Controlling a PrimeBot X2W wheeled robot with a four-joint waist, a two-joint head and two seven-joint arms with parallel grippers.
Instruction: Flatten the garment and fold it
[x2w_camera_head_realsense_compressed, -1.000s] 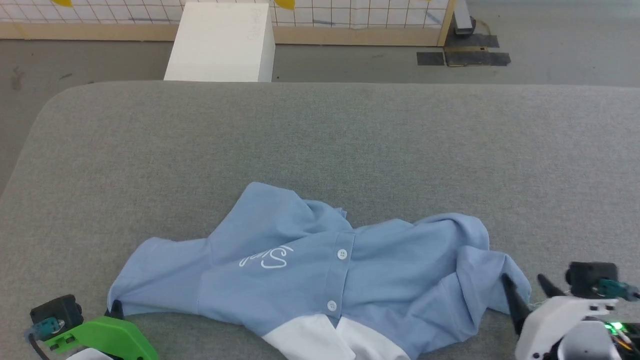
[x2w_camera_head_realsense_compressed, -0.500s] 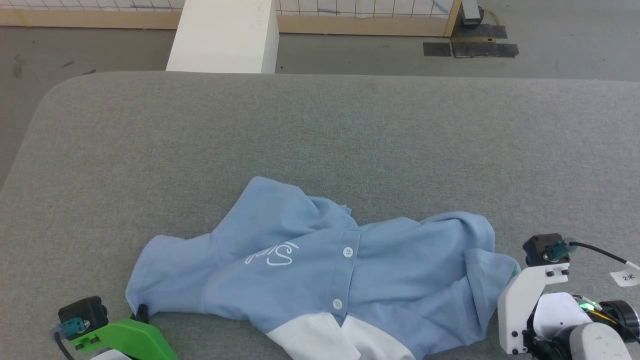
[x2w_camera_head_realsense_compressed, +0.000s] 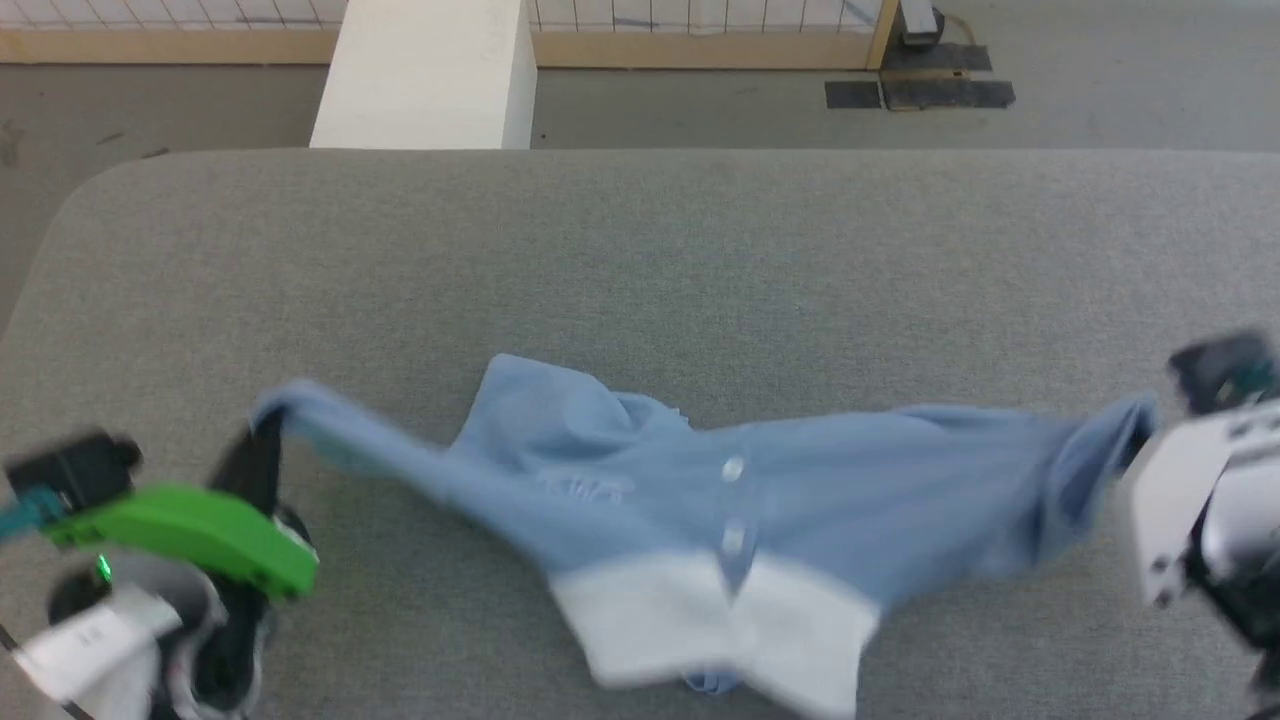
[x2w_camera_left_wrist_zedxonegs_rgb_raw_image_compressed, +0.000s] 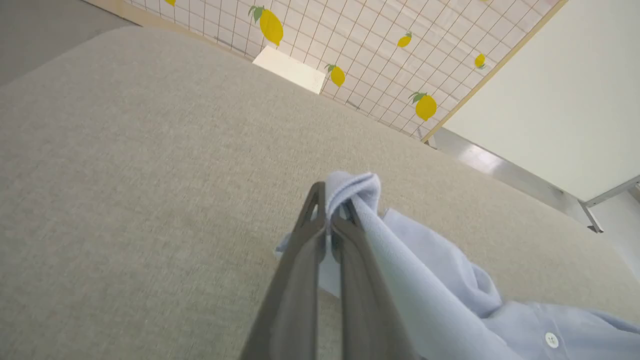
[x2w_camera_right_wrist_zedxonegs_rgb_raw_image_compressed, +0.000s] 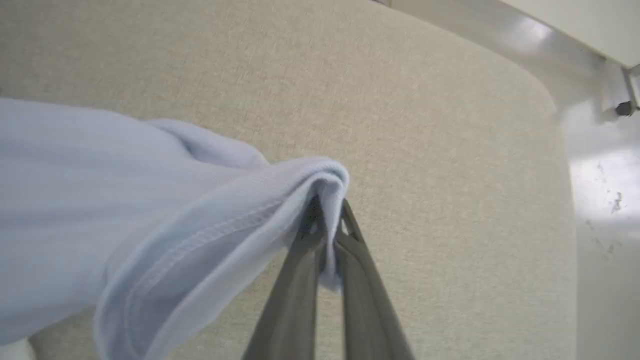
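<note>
Tautly stretched garment (x2w_camera_head_realsense_compressed: 800, 500), left gripper (x2w_camera_left_wrist_zedxonegs_rgb_raw_image_compressed: 331, 212) and right gripper (x2w_camera_right_wrist_zedxonegs_rgb_raw_image_compressed: 328, 217) clamping opposite edges, table (x2w_camera_head_realsense_compressed: 640, 260) beyond

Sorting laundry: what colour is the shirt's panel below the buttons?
White, on the light blue garment; clearest in the head view.

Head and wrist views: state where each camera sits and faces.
Head view: from the head, down onto the garment and grey table; left tool, right tool at the sides.
Left wrist view: on that wrist, along the left tool, shut on the garment.
Right wrist view: on that wrist, along the right tool, shut on the garment.
Shared: garment, grey table.
</note>
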